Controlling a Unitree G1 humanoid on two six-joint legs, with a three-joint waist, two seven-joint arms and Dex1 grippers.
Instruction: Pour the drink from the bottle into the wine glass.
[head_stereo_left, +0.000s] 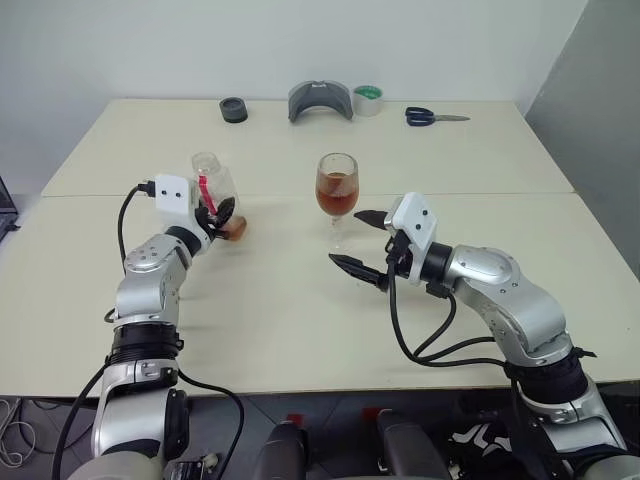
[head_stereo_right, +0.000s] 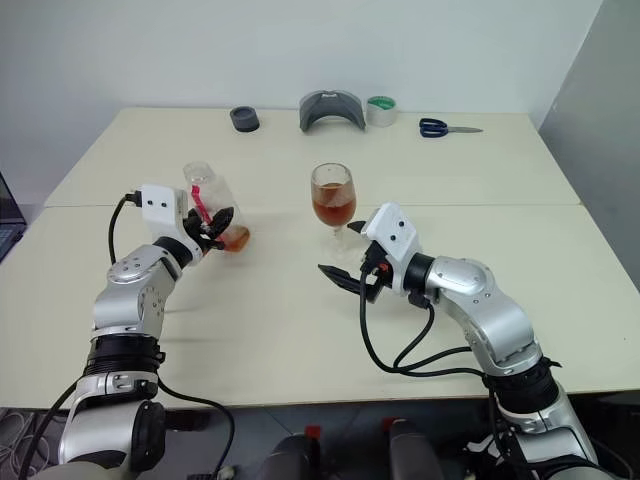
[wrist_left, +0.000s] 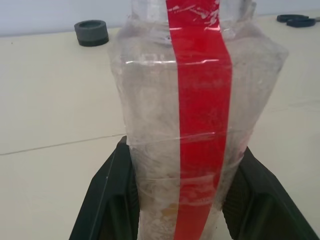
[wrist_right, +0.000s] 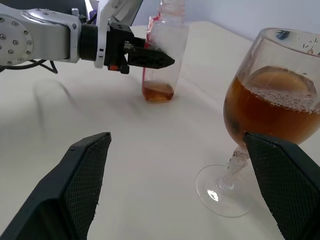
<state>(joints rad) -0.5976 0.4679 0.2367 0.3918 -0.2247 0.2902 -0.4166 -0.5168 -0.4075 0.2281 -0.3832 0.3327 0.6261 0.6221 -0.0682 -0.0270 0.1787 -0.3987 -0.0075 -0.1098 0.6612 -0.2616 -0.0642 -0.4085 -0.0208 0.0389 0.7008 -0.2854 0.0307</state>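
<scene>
Left eye view: the wine glass (head_stereo_left: 337, 190) stands upright near the middle of the pale surface (head_stereo_left: 300, 310), its bowl about half full of the reddish-brown drink (head_stereo_left: 336, 194). To the glass's left, well apart from it, the left gripper (head_stereo_left: 222, 218) has its fingers clenched on the lower body of the bottle (head_stereo_left: 217, 192), which is roughly upright, tilted a little, with only a small pool of liquid at its base. To the glass's right and slightly nearer the robot, the right gripper (head_stereo_left: 360, 243) has its fingers spread wide and grasps nothing; one fingertip lies just beside the glass's bowl, the other lower, near its foot. Bare surface stretches between the glass and the near edge, and between glass and bottle. Along the far edge, well behind the glass, sit a black round object (head_stereo_left: 233, 110), a grey curved object (head_stereo_left: 320, 101), a tape roll (head_stereo_left: 368, 99) and scissors (head_stereo_left: 434, 117).

Left wrist view: both black fingers (wrist_left: 107, 200) press against the sides of the clear bottle with its red strip.

Right wrist view: the released fingers (wrist_right: 80, 185) frame open surface; the glass stands close by one of them, with the bottle beyond it, resting on or just above the surface.
</scene>
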